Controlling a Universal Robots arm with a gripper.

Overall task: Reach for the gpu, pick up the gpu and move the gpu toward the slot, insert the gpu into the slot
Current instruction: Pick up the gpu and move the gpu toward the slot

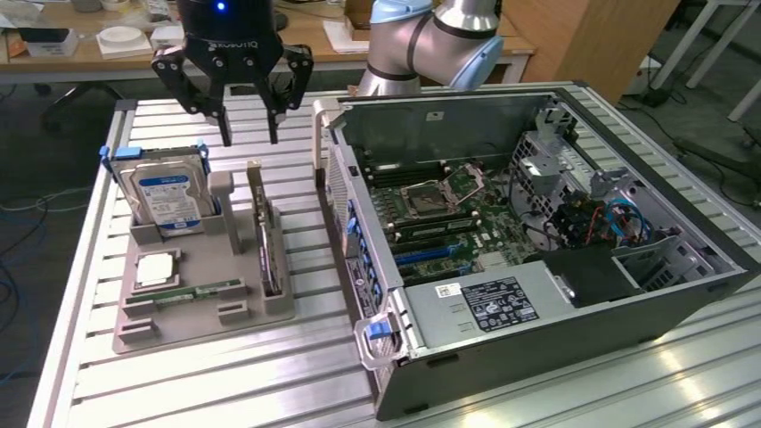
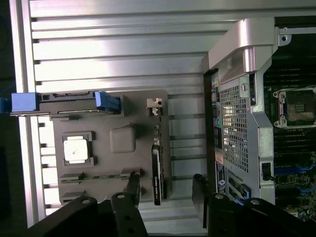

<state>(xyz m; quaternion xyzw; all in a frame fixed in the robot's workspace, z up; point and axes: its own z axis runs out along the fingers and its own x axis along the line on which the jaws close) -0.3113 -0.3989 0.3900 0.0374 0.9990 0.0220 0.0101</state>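
The black two-fingered pincer (image 1: pixel 249 134) hangs spread and empty over the grey plastic holder tray (image 1: pixel 226 267), with the thin dark rectangular gpu card (image 1: pixel 266 254) standing on edge below it, in line between its fingers, untouched.

Silvery arm (image 1: pixel 411 45) with pale blue joint caps, chunky black hand (image 1: pixel 249 129) with white lettering and a blue light.
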